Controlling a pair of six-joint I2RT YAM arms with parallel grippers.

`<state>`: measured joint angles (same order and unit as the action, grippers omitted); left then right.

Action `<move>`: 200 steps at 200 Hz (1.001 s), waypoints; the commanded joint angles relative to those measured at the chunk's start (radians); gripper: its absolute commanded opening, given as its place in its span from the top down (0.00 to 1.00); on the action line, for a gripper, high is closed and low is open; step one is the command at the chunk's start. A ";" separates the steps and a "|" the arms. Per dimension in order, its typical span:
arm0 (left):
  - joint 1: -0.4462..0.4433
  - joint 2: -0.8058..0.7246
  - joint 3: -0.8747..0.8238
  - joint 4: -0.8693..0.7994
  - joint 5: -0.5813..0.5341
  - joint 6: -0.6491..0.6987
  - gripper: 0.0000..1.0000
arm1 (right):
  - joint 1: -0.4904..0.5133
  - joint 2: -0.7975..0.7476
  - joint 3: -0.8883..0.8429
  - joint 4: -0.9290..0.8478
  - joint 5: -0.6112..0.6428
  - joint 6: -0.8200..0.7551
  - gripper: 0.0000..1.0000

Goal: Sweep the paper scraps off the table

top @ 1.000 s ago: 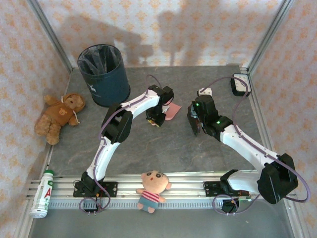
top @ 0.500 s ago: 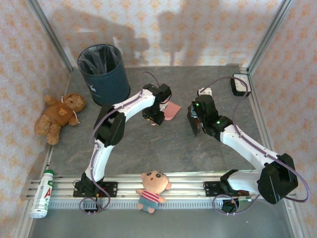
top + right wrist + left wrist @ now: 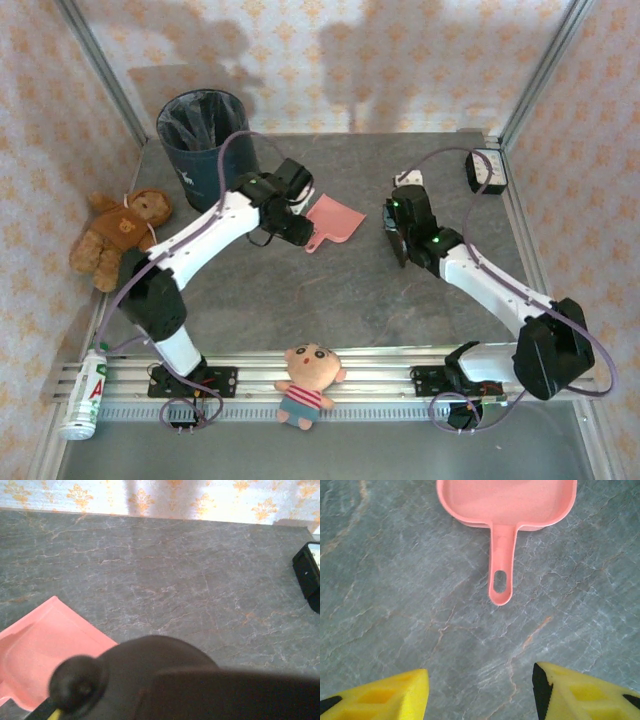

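Pink plastic dustpan point(image 3: 333, 221): lying flat, slotted handle pointing near-left.
Dark blue bin point(image 3: 208, 150): upright, far left corner, black liner (pale animal print on its side).
Brown teddy bear point(image 3: 118, 235): slumped by the left wall.
Cartoon doll point(image 3: 308, 380): striped shirt, near edge, centre.
White bottle point(image 3: 87, 392): green cap, on its side, near-left corner.
Black box point(image 3: 486, 170): far right corner.

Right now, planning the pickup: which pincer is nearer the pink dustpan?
Left. The left pincer is open just short of the dustpan's handle tip; the right pincer stands farther off, to its right in the top view.
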<state>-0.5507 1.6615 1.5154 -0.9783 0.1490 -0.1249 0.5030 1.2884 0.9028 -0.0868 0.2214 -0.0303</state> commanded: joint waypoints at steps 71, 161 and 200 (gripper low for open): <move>0.123 -0.312 -0.299 0.093 0.038 -0.115 0.42 | -0.026 0.206 0.154 0.270 0.010 -0.208 1.00; 0.133 -0.357 -0.351 0.060 0.023 -0.119 0.42 | -0.020 0.395 0.211 0.439 -0.143 -0.348 1.00; 0.132 -0.354 -0.357 0.070 0.030 -0.122 0.41 | 0.015 0.416 0.186 0.475 -0.184 -0.411 1.00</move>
<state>-0.4290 1.3281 1.1687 -0.9070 0.1833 -0.2356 0.4919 1.6882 1.0885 0.3328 0.0807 -0.3950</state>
